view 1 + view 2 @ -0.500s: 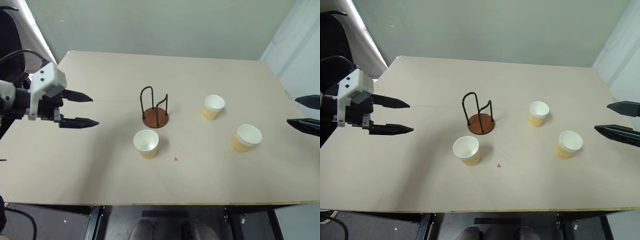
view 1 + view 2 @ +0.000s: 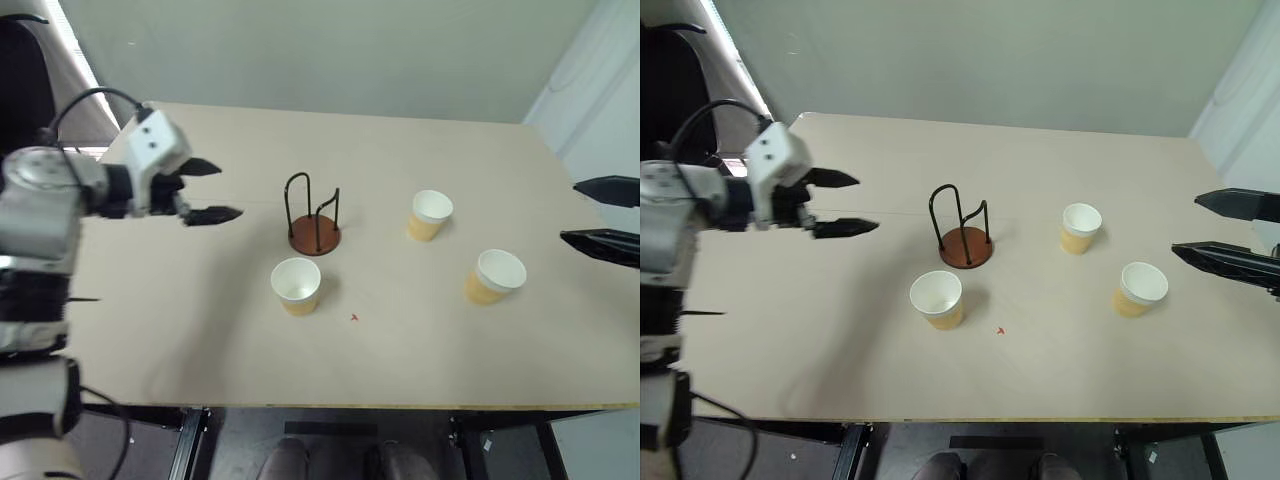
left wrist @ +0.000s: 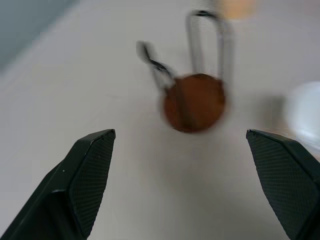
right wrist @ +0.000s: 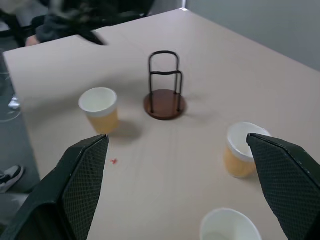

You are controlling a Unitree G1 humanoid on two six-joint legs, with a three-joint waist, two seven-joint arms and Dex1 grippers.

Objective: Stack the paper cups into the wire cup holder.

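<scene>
three paper cups (image 2: 296, 285) upright around wire cup holder (image 2: 313, 215), left pincer (image 2: 208, 190) and right pincer (image 2: 604, 214) spread, empty

Left tool (image 2: 213, 191) moved nearer wire cup holder (image 2: 314, 217).

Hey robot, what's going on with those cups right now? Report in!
Left gripper open, empty, near the wire cup holder. Right gripper open, empty. Three paper cups standing loose, none stacked. Nothing in the way.
</scene>
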